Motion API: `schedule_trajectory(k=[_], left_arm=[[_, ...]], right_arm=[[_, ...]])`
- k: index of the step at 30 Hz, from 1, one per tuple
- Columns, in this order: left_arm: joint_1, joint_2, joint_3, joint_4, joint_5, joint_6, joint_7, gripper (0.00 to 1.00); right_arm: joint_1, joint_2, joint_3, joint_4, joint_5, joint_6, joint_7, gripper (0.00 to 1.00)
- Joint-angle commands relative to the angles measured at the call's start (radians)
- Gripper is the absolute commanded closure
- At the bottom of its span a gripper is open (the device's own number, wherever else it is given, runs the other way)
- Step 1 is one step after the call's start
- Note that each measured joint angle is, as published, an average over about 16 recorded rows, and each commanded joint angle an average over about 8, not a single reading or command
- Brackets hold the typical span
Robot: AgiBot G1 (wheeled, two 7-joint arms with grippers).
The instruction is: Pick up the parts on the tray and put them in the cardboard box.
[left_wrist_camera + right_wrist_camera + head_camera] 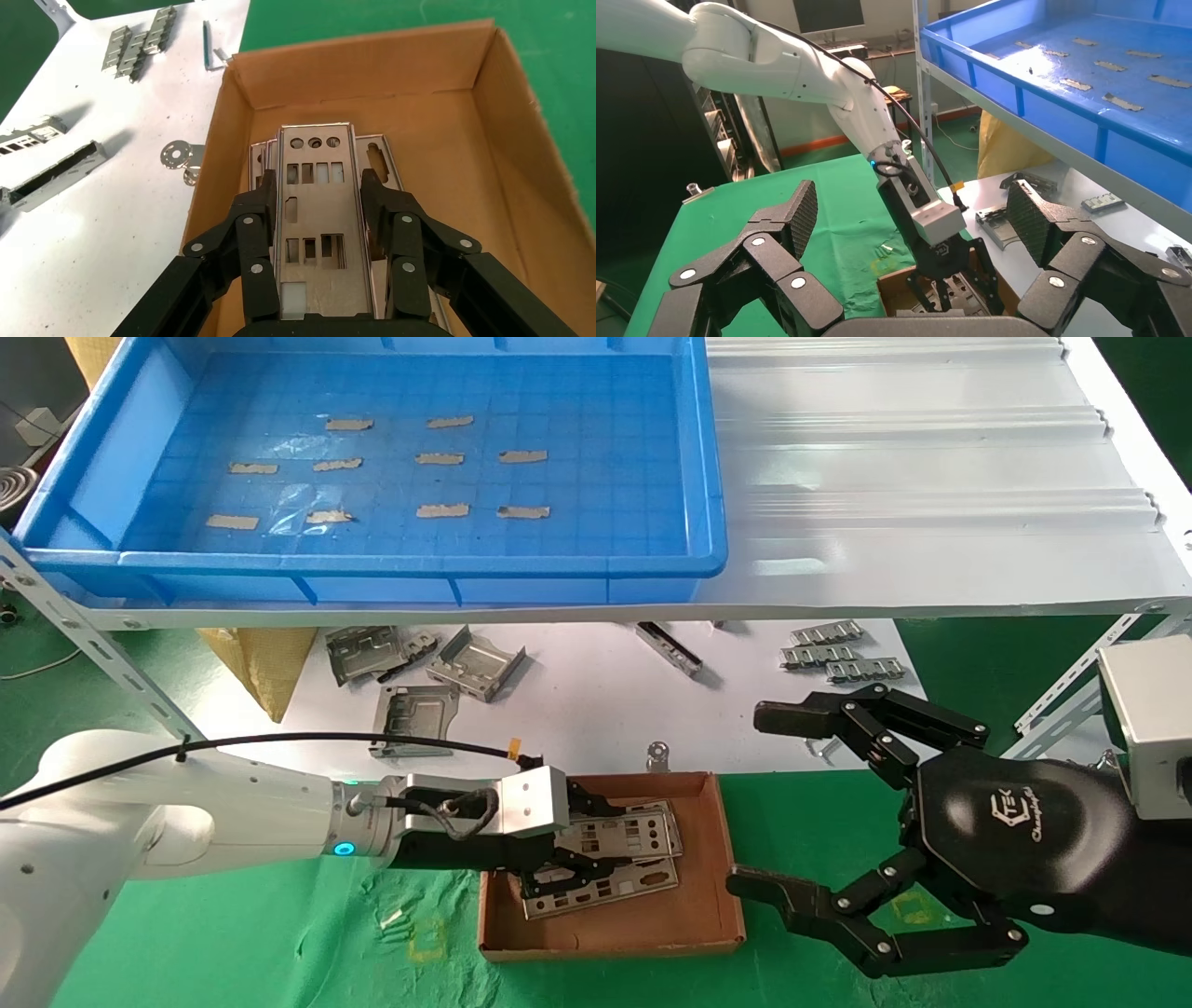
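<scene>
The left gripper is letting go of a thin silver metal plate over the small brown cardboard box, above other plates. Dropped crooked, it could slide off them. The right gripper waits beside the box, fingers apart.

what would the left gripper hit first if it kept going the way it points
Probably the brown cardboard box: the left gripper, letting go of a punched silver-grey metal plate, points into it, toward the plates already lying there. Depth is unclear.
</scene>
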Motion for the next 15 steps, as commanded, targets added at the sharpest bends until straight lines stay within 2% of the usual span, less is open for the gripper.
schedule_trajectory(k=[1, 9, 15], left_arm=[[0.001, 0.007, 0.0, 0.015, 0.0, -0.014, 0.02, 0.0], [-0.009, 0.002, -0.013, 0.05, -0.021, 0.001, 0.011, 0.0], [-0.014, -0.023, -0.039, 0.069, -0.062, 0.117, -0.039, 0.0]], right_arm=[[0.0, 0.0, 0.0, 0.0, 0.0, 0.0, 0.0, 0.0], [0.0, 0.0, 0.0, 0.0, 0.0, 0.0, 0.0, 0.0], [0.0, 0.0, 0.0, 0.0, 0.0, 0.0, 0.0, 0.0]])
